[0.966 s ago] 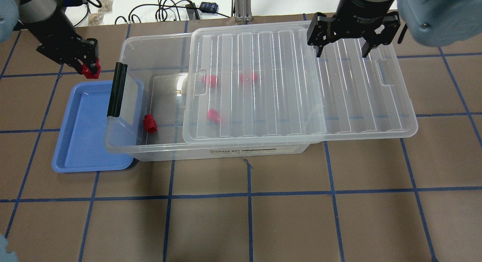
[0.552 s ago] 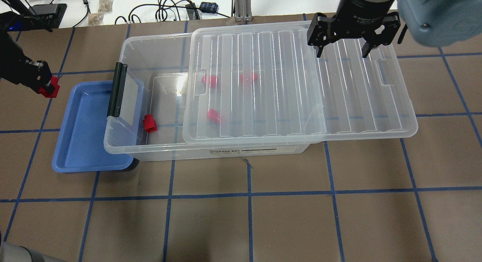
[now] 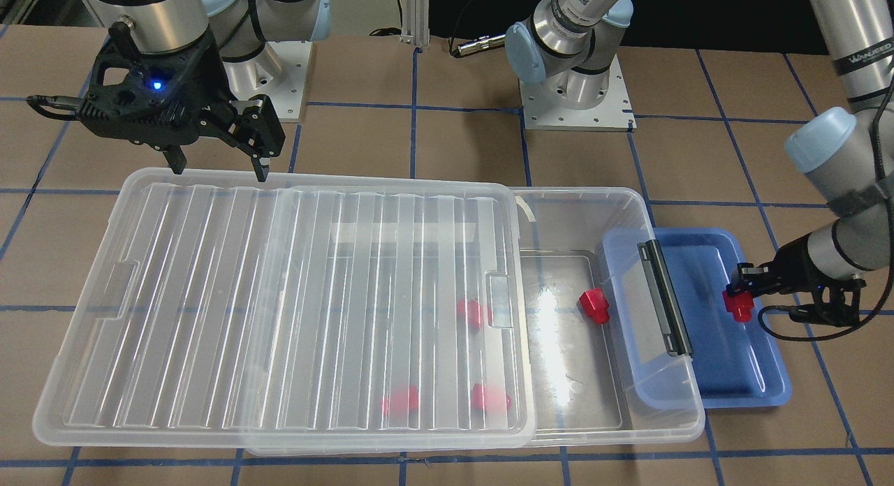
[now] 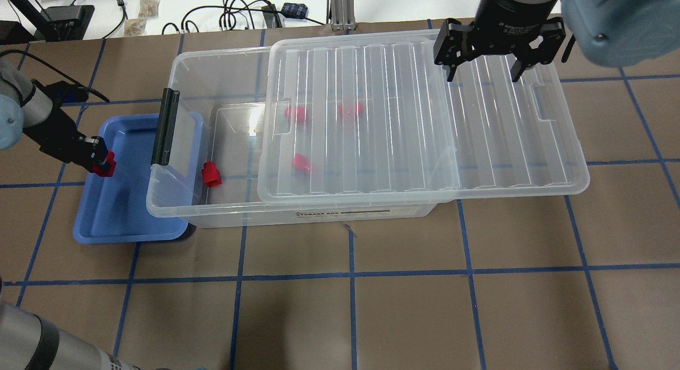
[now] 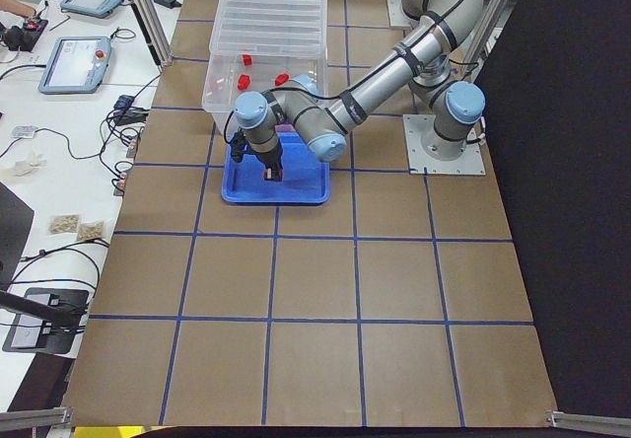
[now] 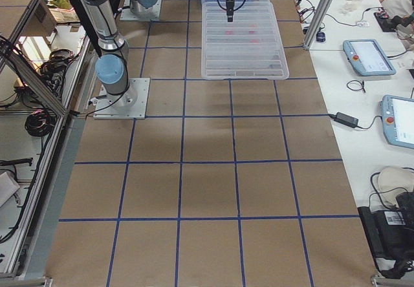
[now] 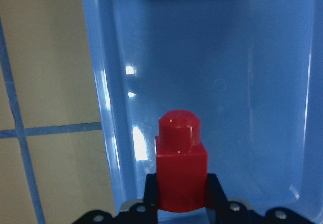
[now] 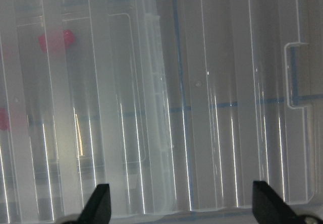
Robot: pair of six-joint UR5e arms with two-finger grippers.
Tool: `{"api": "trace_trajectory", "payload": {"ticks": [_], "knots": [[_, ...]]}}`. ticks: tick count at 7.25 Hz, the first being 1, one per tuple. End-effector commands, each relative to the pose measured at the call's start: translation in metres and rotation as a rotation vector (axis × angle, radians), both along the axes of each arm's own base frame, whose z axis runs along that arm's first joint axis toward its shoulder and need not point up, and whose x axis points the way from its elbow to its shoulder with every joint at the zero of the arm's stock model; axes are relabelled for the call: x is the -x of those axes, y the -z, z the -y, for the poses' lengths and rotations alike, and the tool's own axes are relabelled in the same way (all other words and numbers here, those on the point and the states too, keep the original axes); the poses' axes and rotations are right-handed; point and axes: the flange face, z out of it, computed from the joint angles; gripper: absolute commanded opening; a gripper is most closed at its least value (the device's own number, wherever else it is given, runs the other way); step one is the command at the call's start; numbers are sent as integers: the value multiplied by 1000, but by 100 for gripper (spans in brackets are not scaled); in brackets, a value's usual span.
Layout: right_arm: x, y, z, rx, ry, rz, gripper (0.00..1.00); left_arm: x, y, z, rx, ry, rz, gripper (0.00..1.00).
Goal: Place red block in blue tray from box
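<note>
My left gripper (image 4: 102, 162) is shut on a red block (image 4: 104, 165) and holds it over the outer long rim of the blue tray (image 4: 130, 221). The left wrist view shows the block (image 7: 180, 166) upright between the fingers above the tray floor (image 7: 242, 82). The front view shows the same block (image 3: 738, 304) held at the tray (image 3: 740, 388). The clear box (image 4: 223, 210) lies beside the tray with its lid (image 4: 414, 120) slid to the right. One red block (image 4: 211, 174) lies in the uncovered end, and three more (image 4: 301, 162) show through the lid. My right gripper (image 4: 482, 72) is open above the lid's far edge.
The box's black latch bar (image 4: 164, 126) and end flap overhang the tray's inner side. Cables and small items (image 4: 249, 11) lie on the white surface beyond the table. The robot bases (image 3: 576, 95) stand at the table's rear edge.
My left gripper carried the red block from the tray's far corner outward past its outer long side, then back along to the tray's outer long rim. The right gripper has not moved.
</note>
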Motion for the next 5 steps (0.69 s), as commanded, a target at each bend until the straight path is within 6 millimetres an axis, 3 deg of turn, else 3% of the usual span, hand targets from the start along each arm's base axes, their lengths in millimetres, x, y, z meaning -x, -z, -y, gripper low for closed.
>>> {"api": "trace_trajectory", "payload": {"ticks": [1,5], "knots": [[0,0,-1,0,0,0,100,5,30,-1,1,2,-32,0],[0,0,-1,0,0,0,100,18,35,4,8,1,-70,0]]}}
